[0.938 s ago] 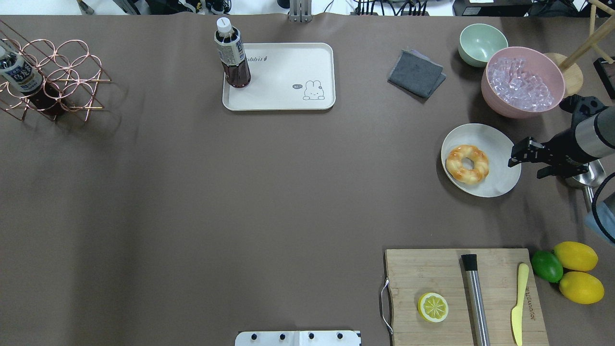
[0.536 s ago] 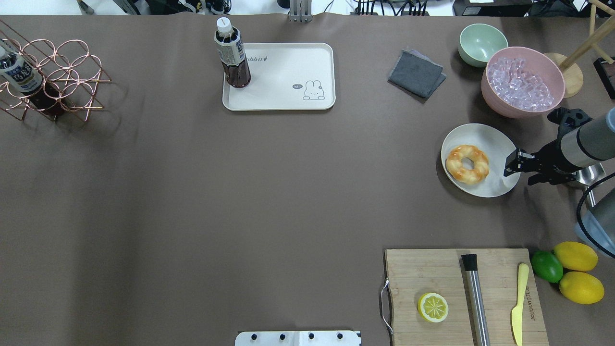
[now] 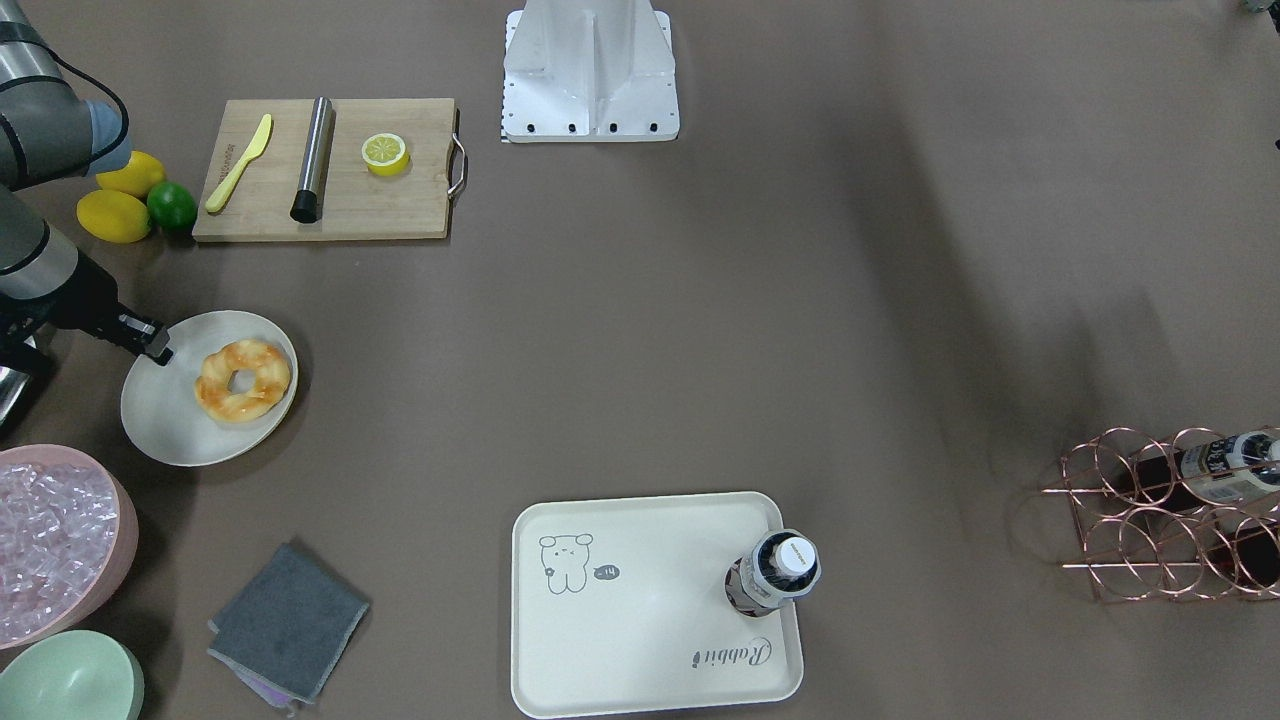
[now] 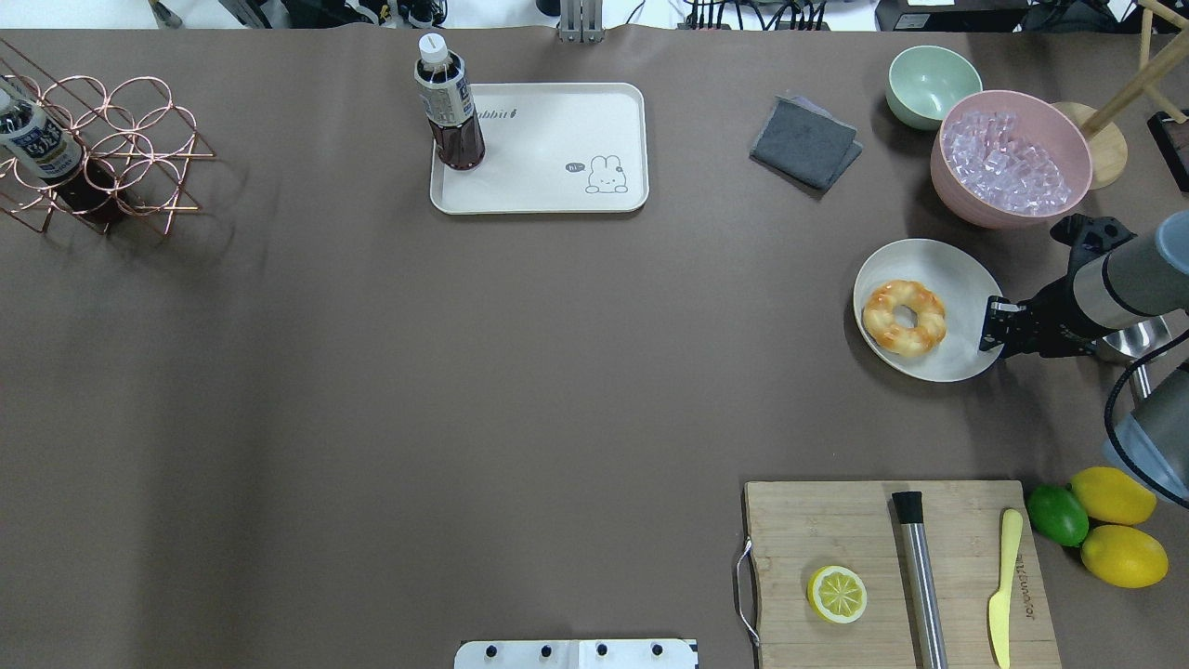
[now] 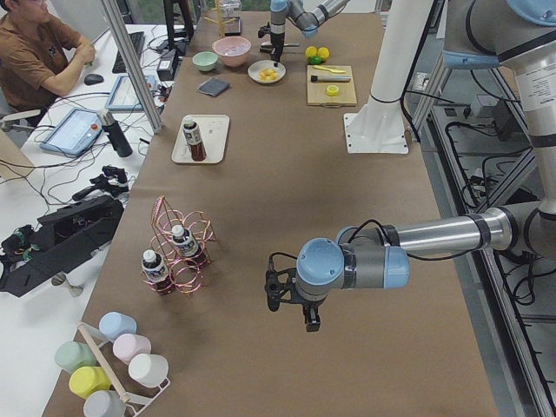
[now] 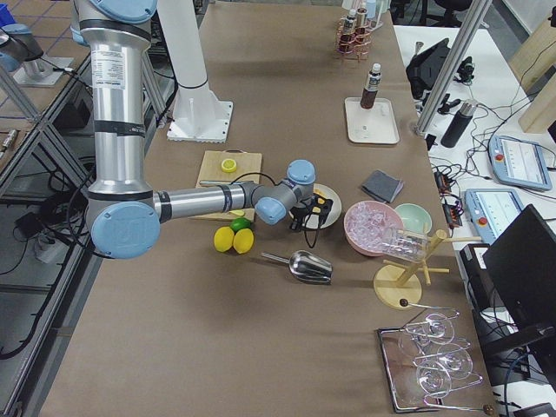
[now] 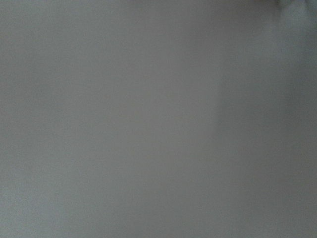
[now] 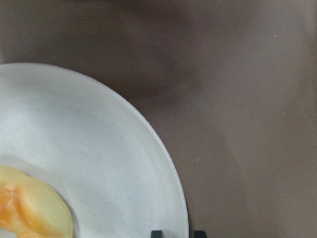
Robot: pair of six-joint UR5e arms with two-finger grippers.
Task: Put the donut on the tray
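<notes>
The donut (image 4: pixel 904 318), a golden ring with orange-brown glaze, lies on a round off-white plate (image 4: pixel 957 269) at the table's right side. It also shows in the front view (image 3: pixel 243 379), and its edge shows in the right wrist view (image 8: pixel 29 208). The cream rabbit tray (image 4: pixel 557 177) sits far off at the back middle, with a bottle (image 4: pixel 449 107) standing in its left corner. My right gripper (image 4: pixel 992 325) points down at the plate's right rim, empty, its tips slightly apart. It is beside the donut without touching it. My left gripper (image 5: pixel 289 311) hovers over bare table; I cannot tell its state.
A pink bowl of ice (image 4: pixel 1011 158), a green bowl (image 4: pixel 932 84) and a grey cloth (image 4: pixel 804 141) stand behind the plate. A metal scoop (image 4: pixel 1129 339) lies under my right arm. A cutting board (image 4: pixel 892 567) with a halved lemon, lemons and a lime are nearer. A copper bottle rack (image 4: pixel 93 153) stands at the far left.
My right gripper has swung from above the plate's right edge down to its right rim, turning to point more steeply down. The donut and plate have not moved.
</notes>
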